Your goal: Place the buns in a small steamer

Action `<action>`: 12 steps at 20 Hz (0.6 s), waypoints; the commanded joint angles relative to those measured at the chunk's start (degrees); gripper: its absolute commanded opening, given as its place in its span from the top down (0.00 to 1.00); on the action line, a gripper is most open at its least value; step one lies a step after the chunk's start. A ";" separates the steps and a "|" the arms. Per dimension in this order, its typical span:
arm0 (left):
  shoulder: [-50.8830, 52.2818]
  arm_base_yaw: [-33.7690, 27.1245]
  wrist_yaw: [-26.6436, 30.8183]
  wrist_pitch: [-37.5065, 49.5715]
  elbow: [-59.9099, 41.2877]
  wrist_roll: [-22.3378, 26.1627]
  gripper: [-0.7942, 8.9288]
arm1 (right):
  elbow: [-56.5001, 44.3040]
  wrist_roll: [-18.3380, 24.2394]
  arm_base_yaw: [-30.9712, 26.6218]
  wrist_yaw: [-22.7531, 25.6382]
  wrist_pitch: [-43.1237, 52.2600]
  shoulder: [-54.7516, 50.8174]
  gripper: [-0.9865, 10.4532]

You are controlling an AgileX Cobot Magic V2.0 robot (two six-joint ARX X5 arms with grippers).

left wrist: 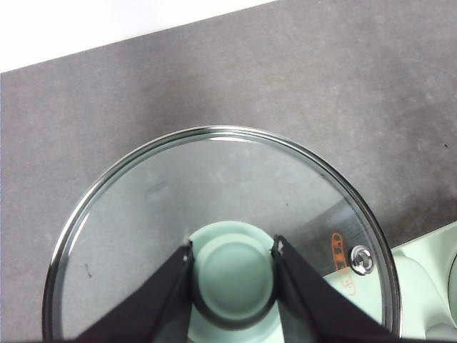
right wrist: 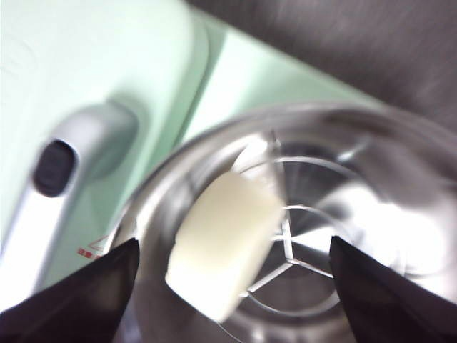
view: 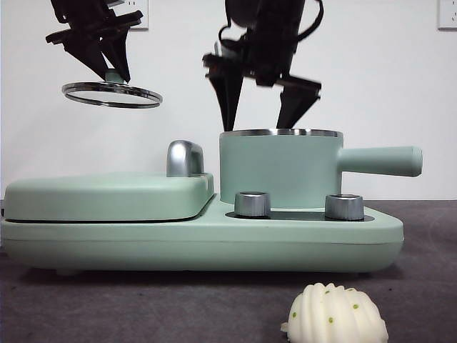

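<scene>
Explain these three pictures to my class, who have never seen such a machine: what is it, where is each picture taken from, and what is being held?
It is a robot with two arms at a table. The front view looks level across the table; the other two come from cameras on each wrist. The left gripper holds up the glass lid by its green knob. The right gripper hangs open over the small steamer, a mint-green pot in which a smooth cream bun lies. A ridged bun waits on the table in front.

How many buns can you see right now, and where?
2. The smooth bun lies inside the steamer; the ridged bun sits on the table in front of the cooker.
</scene>
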State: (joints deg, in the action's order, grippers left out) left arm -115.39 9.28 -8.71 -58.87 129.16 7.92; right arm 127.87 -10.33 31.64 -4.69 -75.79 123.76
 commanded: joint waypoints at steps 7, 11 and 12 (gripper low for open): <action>-0.85 0.11 -0.09 1.22 2.45 0.17 0.90 | 9.55 -0.57 2.05 1.57 -5.75 -4.79 0.54; -0.85 0.09 -0.09 0.98 2.45 0.17 0.90 | 3.82 -0.55 5.73 1.73 -5.75 -13.99 0.54; -0.85 0.09 -0.09 0.96 2.45 0.17 0.90 | 1.07 -0.61 6.78 1.73 -5.75 -17.20 0.54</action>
State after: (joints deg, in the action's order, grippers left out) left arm -115.39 9.28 -8.71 -58.94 129.16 7.92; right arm 128.11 -10.52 37.98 -2.98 -76.93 106.39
